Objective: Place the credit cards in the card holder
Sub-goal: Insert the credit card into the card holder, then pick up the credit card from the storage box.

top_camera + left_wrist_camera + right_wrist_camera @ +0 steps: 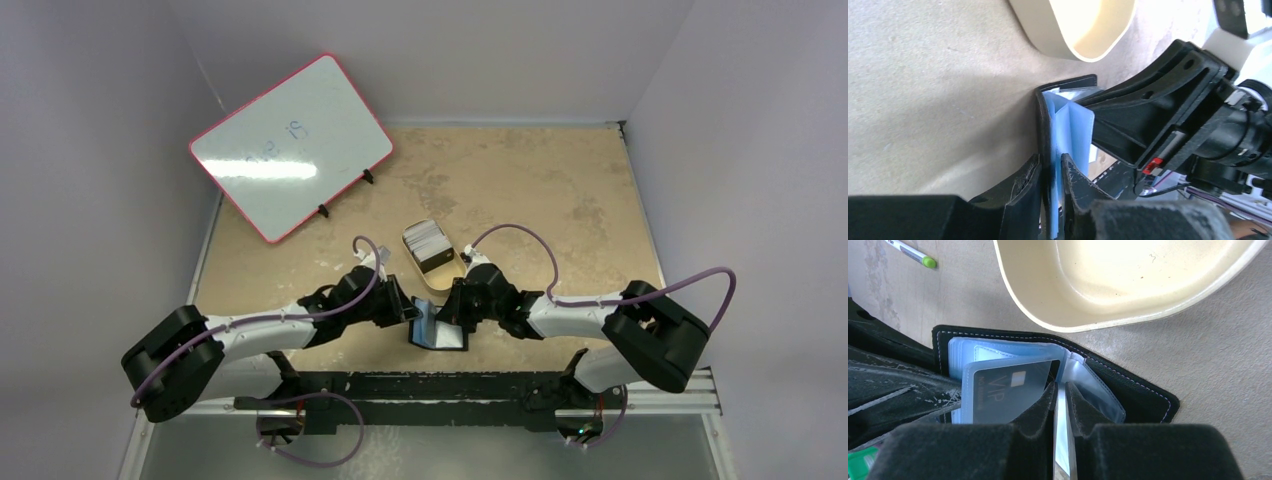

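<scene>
Two black-and-white robot arms stand at the tabletop's near edge: a left arm (262, 330) and a right arm (575, 312). One black folding card holder with blue-grey plastic sleeves (437, 333) sits by the middle of the near edge. One dark card marked VIP (1008, 390) shows in a sleeve. One tan oval metal tin (442, 272) lies mid-table, open and in one piece. One stack of whitish-grey cards (424, 237); their number cannot be told. One pink-rimmed whiteboard (290, 145) stands near the far left corner. One green-tipped pen (912, 254).
</scene>
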### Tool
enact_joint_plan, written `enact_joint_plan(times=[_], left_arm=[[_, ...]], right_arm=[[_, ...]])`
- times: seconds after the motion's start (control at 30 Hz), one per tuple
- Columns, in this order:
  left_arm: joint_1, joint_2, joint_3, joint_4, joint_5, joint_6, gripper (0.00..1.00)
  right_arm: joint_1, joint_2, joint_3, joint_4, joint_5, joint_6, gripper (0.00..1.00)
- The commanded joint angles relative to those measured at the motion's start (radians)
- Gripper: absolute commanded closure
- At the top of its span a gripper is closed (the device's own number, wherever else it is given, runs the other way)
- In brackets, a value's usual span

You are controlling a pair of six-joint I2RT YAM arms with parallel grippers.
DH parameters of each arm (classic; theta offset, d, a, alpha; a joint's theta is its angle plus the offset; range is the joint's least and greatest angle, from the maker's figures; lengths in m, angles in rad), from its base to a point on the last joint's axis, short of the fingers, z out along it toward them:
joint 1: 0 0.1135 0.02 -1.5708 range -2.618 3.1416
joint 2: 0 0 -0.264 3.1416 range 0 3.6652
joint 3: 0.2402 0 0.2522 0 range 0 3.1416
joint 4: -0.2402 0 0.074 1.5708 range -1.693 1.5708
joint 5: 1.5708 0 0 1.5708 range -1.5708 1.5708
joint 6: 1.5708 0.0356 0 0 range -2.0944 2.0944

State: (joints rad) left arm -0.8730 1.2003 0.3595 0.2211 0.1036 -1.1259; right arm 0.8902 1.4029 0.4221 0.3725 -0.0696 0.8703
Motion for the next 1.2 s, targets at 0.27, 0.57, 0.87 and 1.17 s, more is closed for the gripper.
enact_joint_plan(times=[0.27,0.57,0.87,1.17], left_arm=[[-0.006,0.001,0.079,-0.096,-0.025,0.063,0.96],[-0.006,-0.085,0.162,-0.338,-0.107,0.096,1.00],[-0.006,-0.086,0.171,-0.344,-0.104,0.080,1.00],[-0.007,-0.085,0.156,-0.318,-0.100,0.073,1.00]], right_arm=[[0.010,-0.012,0.037,-0.055,0.016,-0.012,0.84],[0.014,-0.235,0.100,-0.236,0.059,-0.001,0.74],[0.084,-0.255,0.214,-0.302,0.107,0.051,0.57],[0.103,-0.135,0.252,-0.296,0.113,0.049,0.53]])
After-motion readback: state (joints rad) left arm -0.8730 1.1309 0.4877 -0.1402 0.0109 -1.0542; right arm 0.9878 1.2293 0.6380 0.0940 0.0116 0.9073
